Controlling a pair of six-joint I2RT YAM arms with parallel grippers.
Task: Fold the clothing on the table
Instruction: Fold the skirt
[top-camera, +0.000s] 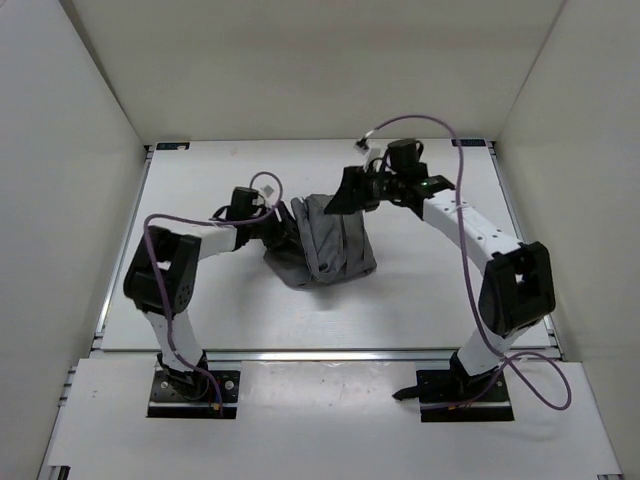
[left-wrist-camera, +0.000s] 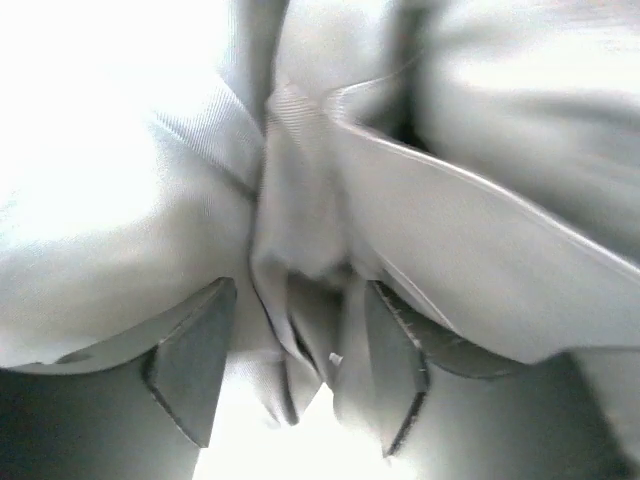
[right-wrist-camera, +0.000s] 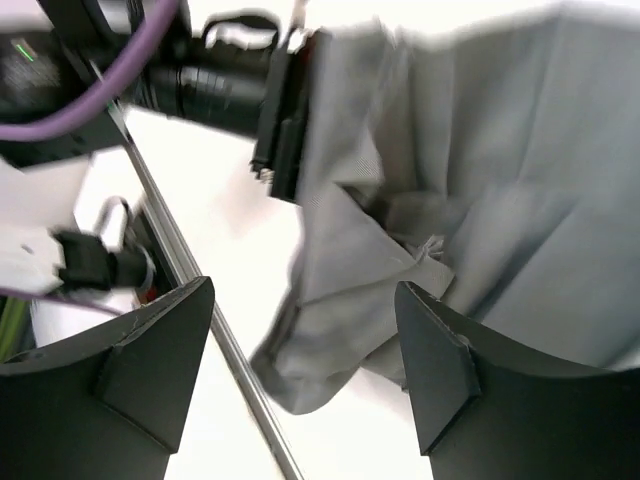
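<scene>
I am seeing the skirt (top-camera: 335, 250) lying bunched mid-frame on the worktop (top-camera: 430, 300), pleats running top to bottom. The left gripper (left-wrist-camera: 300, 300) is gaping around a fold. The right gripper (right-wrist-camera: 302, 295) is gaping too, holding nothing.

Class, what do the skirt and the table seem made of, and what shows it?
Skirt: soft grey woven fabric, matte; it creases and shows a fine weave up close. Table: hard, smooth white board, perhaps laminate; flat and featureless.
</scene>
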